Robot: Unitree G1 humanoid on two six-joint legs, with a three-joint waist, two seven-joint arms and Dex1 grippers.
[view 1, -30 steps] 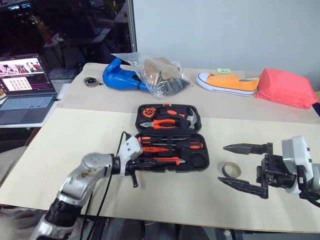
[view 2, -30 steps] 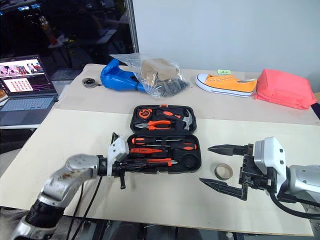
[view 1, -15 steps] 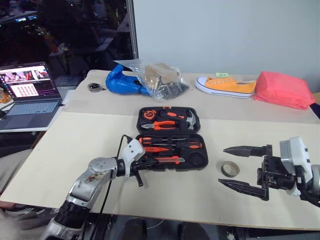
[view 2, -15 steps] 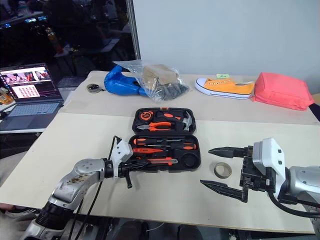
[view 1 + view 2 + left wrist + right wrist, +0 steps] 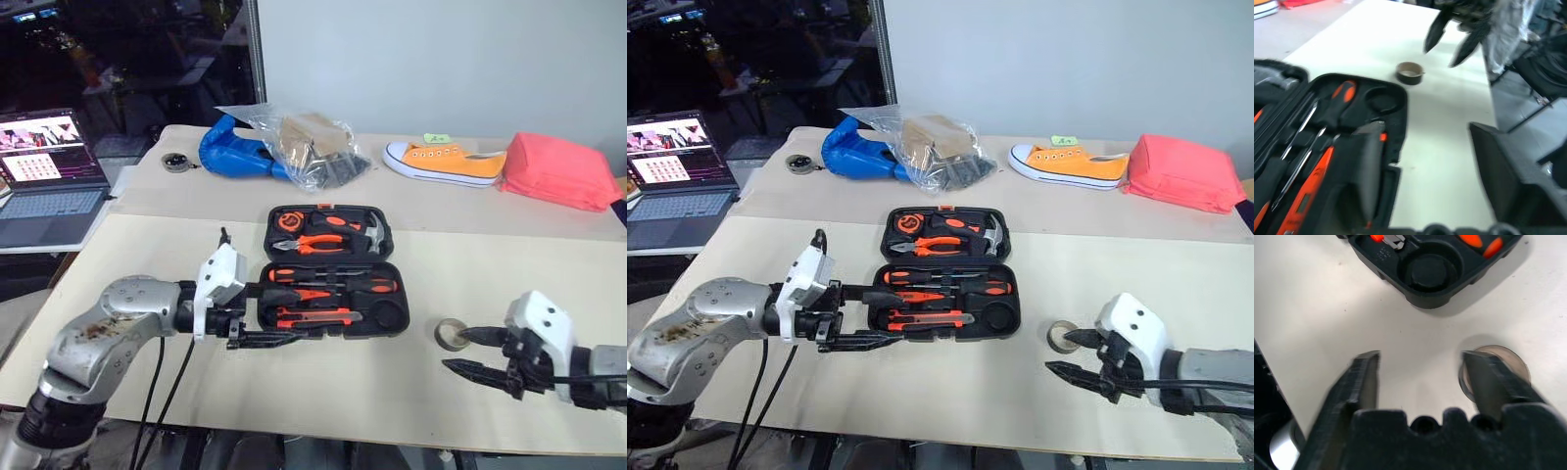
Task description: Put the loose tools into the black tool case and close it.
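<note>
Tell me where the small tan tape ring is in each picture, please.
Left eye view: tape ring on the table, right of the black tool case, by the right gripper.
Right eye view: the same spot.
Left wrist view: beyond the case's corner.
Right wrist view: behind one finger.
Shared landmark: the case's round empty recess.

Through the left wrist view I logged: the tool case (image 5: 1393, 105), black, lying open on the pale table (image 5: 1449, 132); two screwdrivers (image 5: 1327, 115) and an orange knife (image 5: 1305, 200) seated in its recesses; one round recess (image 5: 1382, 100) bare. The tape ring (image 5: 1409, 73) lay on the table just beyond the case. The right gripper (image 5: 1449, 36) hung past the ring, fingers apart.
</note>
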